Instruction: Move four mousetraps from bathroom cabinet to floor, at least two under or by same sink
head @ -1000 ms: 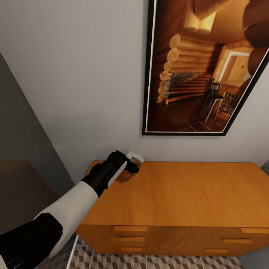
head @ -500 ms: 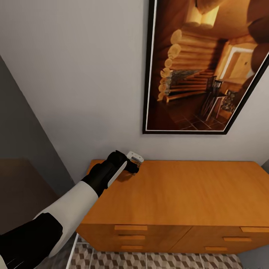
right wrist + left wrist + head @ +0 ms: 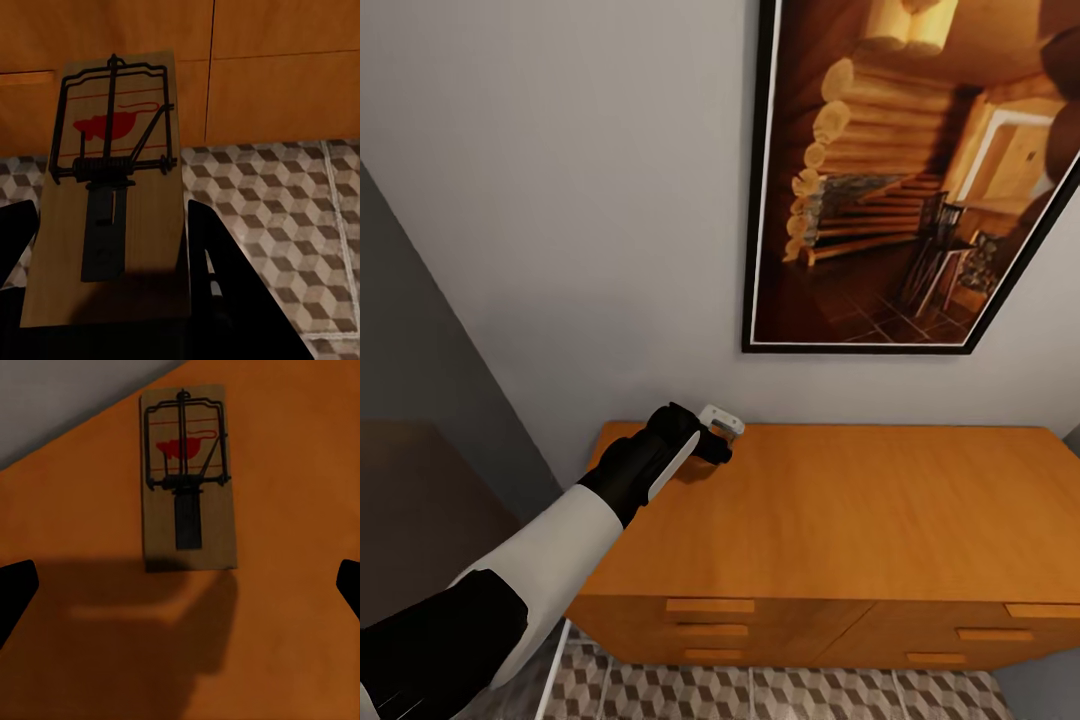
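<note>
Mousetrap (image 3: 187, 480) lay flat on the orange cabinet (image 3: 880, 520) top near the wall, with the left gripper (image 3: 180, 589) spread wide over it, not touching. Right gripper (image 3: 105, 247) was clamped on a second mousetrap (image 3: 112, 202), held above the patterned floor (image 3: 285, 225) in front of the cabinet.

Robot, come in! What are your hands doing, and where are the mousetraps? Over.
Left end effector open above a trap on the cabinet top. Right end effector shut on another trap, over floor. Nothing blocking.
</note>
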Controlling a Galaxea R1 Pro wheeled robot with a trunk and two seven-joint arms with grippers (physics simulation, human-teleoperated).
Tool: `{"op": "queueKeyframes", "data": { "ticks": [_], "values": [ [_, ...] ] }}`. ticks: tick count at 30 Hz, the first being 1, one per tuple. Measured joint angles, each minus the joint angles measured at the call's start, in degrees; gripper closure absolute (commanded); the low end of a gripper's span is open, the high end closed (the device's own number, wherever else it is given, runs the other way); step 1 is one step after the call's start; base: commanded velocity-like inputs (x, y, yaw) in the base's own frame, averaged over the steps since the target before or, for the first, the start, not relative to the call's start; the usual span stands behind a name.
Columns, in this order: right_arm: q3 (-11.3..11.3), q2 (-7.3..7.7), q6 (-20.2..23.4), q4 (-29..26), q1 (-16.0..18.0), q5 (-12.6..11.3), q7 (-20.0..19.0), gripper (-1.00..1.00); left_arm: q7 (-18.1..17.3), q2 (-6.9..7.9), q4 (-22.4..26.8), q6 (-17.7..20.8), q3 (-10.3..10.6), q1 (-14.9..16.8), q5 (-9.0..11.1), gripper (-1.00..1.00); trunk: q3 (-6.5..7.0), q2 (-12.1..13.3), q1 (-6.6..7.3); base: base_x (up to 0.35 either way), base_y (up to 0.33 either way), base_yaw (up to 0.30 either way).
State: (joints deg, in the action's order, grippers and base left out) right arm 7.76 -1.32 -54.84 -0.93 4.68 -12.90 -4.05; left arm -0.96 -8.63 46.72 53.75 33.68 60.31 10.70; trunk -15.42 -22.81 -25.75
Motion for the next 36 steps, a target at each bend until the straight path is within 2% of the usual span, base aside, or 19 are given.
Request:
{"op": "queueKeyframes", "data": {
  "ticks": [11,36],
  "values": [
    [0.00,0.00,0.00,0.00,-0.03,0.00,0.00,1.00,0.00,0.00,-0.05,0.00,0.00,0.00,0.00,-1.00,-0.80,0.00,0.00,0.000,0.000,0.000],
    [0.01,-0.01,0.00,0.00,0.01,0.00,-0.01,1.00,0.00,0.00,-0.13,0.00,0.07,0.00,0.00,-1.00,-0.88,-0.01,0.00,0.040,0.000,0.000]
  ]
}}
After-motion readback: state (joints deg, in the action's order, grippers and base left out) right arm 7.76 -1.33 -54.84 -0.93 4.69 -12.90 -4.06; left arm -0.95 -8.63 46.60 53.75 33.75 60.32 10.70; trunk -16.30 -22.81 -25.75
